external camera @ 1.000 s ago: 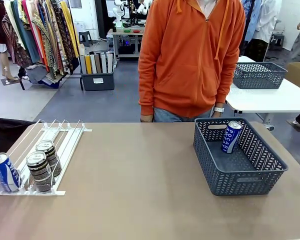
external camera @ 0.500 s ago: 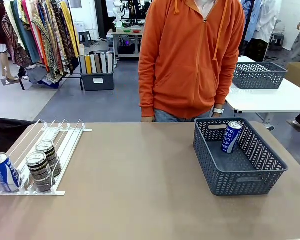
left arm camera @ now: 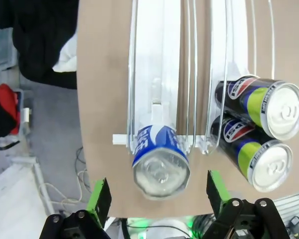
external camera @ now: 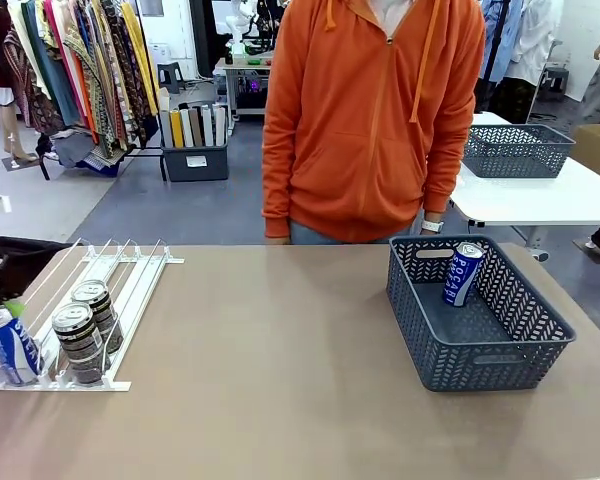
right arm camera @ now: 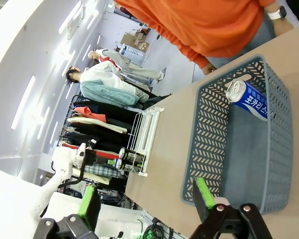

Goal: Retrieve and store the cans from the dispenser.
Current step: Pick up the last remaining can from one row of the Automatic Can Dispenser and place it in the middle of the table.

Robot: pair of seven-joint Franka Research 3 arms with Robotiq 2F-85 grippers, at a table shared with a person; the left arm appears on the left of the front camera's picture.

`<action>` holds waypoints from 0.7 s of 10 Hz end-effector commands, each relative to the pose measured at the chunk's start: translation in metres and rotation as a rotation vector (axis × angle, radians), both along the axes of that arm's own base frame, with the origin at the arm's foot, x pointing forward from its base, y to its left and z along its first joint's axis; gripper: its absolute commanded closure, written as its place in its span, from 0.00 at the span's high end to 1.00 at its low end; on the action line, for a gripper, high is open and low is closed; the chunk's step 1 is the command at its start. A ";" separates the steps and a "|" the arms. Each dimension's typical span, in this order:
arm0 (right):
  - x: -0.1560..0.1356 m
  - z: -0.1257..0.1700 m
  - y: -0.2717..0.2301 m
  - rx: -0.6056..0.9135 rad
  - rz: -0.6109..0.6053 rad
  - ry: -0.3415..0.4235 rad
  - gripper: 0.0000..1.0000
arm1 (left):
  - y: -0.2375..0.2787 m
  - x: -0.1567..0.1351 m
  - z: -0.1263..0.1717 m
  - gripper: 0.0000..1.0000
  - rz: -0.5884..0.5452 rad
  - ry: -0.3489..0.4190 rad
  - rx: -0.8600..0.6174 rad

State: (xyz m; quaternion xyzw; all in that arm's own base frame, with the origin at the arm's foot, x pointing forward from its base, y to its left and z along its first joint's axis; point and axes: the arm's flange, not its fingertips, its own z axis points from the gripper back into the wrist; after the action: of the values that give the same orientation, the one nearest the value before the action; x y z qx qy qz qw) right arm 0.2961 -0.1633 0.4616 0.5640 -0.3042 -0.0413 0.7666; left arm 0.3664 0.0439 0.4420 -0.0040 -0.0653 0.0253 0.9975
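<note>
The white wire dispenser (external camera: pixel 120 275) lies at the table's left. At its near end stand a blue-and-white can (external camera: pixel 8 345) and two dark cans (external camera: pixel 80 343) (external camera: pixel 97 308). In the left wrist view my left gripper (left arm camera: pixel 158 196) is open, its green fingers either side of the blue can's silver top (left arm camera: pixel 161 169) and apart from it. The dark cans (left arm camera: pixel 261 102) (left arm camera: pixel 256 154) lie to the right. One green fingertip (external camera: pixel 13 308) shows at the front view's left edge. My right gripper (right arm camera: pixel 147 196) is open and holds nothing, short of the basket (right arm camera: pixel 239 149).
The dark grey lattice basket (external camera: pixel 520 365) sits at the table's right with one blue can (external camera: pixel 462 273) leaning inside. A person in an orange hoodie (external camera: pixel 370 120) stands at the far edge. The table's left edge (left arm camera: pixel 82 124) runs close to the dispenser.
My left gripper has come in from the left edge of the front view, above the blue can. The person has shifted a little to the left.
</note>
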 end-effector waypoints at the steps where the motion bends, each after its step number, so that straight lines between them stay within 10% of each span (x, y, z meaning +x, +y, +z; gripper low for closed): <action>1: 0.003 0.002 0.002 0.020 -0.010 -0.026 1.00 | -0.008 0.005 -0.024 1.00 0.023 0.032 -0.008; 7: 0.003 0.002 0.002 0.020 -0.010 -0.026 1.00 | -0.010 0.013 -0.037 1.00 0.011 0.089 -0.012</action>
State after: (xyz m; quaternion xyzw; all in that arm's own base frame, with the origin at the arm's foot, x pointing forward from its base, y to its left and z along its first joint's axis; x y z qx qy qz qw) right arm 0.2961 -0.1634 0.4615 0.5640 -0.3042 -0.0414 0.7666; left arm 0.3783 0.0377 0.4026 -0.0067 -0.0179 0.0238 0.9995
